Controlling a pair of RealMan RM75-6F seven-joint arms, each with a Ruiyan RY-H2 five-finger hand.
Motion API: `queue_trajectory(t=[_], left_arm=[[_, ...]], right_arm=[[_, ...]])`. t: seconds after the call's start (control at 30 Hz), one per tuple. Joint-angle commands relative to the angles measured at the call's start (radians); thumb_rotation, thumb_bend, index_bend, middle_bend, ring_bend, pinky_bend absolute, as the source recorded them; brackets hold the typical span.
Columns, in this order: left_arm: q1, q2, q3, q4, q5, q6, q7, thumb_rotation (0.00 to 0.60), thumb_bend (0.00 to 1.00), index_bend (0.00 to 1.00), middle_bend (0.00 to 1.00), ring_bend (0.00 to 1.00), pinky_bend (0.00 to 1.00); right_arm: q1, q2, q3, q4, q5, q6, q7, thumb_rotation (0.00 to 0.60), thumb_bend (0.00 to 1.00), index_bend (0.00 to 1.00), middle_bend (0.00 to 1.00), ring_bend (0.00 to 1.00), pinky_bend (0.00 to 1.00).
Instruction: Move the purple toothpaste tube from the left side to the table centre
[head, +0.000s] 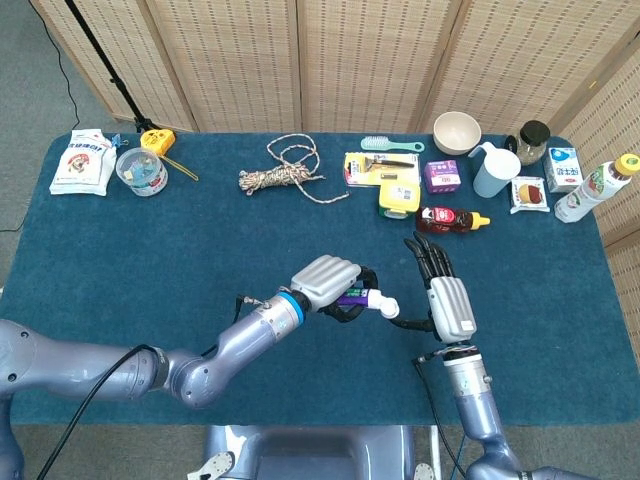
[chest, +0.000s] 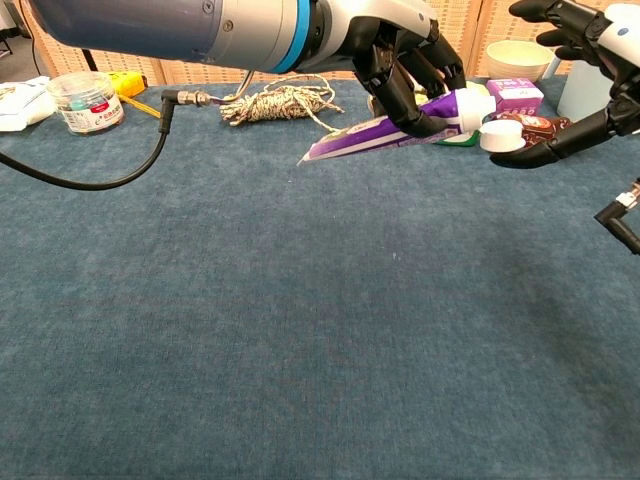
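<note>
The purple toothpaste tube (head: 356, 297) with a white cap (head: 388, 308) hangs above the blue table (head: 150, 250) near its centre. My left hand (head: 325, 279) grips the tube near its cap end from the side. In the chest view the tube (chest: 380, 137) tilts, flat tail down-left and cap (chest: 500, 134) up-right, under the left hand (chest: 400, 50). My right hand (head: 447, 303) stands just right of the cap, fingers spread and level. Its thumb (chest: 545, 151) reaches in under the cap; whether it touches the cap I cannot tell.
Along the far edge lie a rope coil (head: 285, 172), a yellow package (head: 384, 176), a purple box (head: 441, 176), a brown sauce bottle (head: 450, 218), a bowl (head: 456, 131) and a cup (head: 495, 170). A plastic jar (head: 141, 171) and a snack bag (head: 83, 162) sit far left.
</note>
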Motion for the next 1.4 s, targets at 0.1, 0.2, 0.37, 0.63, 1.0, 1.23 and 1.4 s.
queue_trajectory(t=[0.1, 0.2, 0.37, 0.63, 1.0, 1.23, 1.4], left_arm=[[-0.003, -0.002, 0.006, 0.001, -0.006, -0.002, 0.006, 0.6, 0.78, 0.47, 0.38, 0.44, 0.48], [-0.006, 0.0, 0.01, 0.0, -0.009, -0.006, 0.011, 0.6, 0.78, 0.47, 0.38, 0.44, 0.48], [-0.014, 0.005, 0.023, -0.002, -0.015, -0.016, 0.026, 0.6, 0.78, 0.47, 0.38, 0.44, 0.48], [-0.028, 0.009, 0.036, -0.001, -0.03, -0.03, 0.039, 0.6, 0.78, 0.47, 0.38, 0.44, 0.48], [-0.047, 0.002, 0.048, 0.007, -0.048, -0.037, 0.048, 0.6, 0.78, 0.47, 0.38, 0.44, 0.48], [-0.042, 0.008, 0.047, 0.0, -0.045, -0.025, 0.042, 0.6, 0.78, 0.47, 0.38, 0.45, 0.48], [-0.015, 0.039, 0.048, -0.022, -0.015, -0.018, 0.025, 0.6, 0.78, 0.47, 0.38, 0.45, 0.48]], right_arm=[[0.001, 0.005, 0.0, -0.004, 0.001, 0.001, 0.004, 0.6, 0.0, 0.0, 0.0, 0.0, 0.0], [0.002, 0.009, 0.001, -0.004, 0.001, 0.0, 0.004, 0.6, 0.0, 0.0, 0.0, 0.0, 0.0], [0.006, 0.015, 0.0, -0.006, -0.001, -0.002, 0.002, 0.6, 0.0, 0.0, 0.0, 0.0, 0.0], [0.017, 0.019, -0.003, -0.007, -0.007, -0.011, -0.006, 0.6, 0.0, 0.0, 0.0, 0.0, 0.0], [0.034, 0.017, 0.002, -0.017, -0.004, -0.021, -0.022, 0.6, 0.0, 0.0, 0.0, 0.0, 0.0], [0.033, 0.021, 0.001, -0.018, 0.006, -0.018, -0.026, 0.6, 0.0, 0.0, 0.0, 0.0, 0.0], [0.021, 0.044, 0.002, -0.021, 0.024, -0.017, -0.008, 0.6, 0.0, 0.0, 0.0, 0.0, 0.0]])
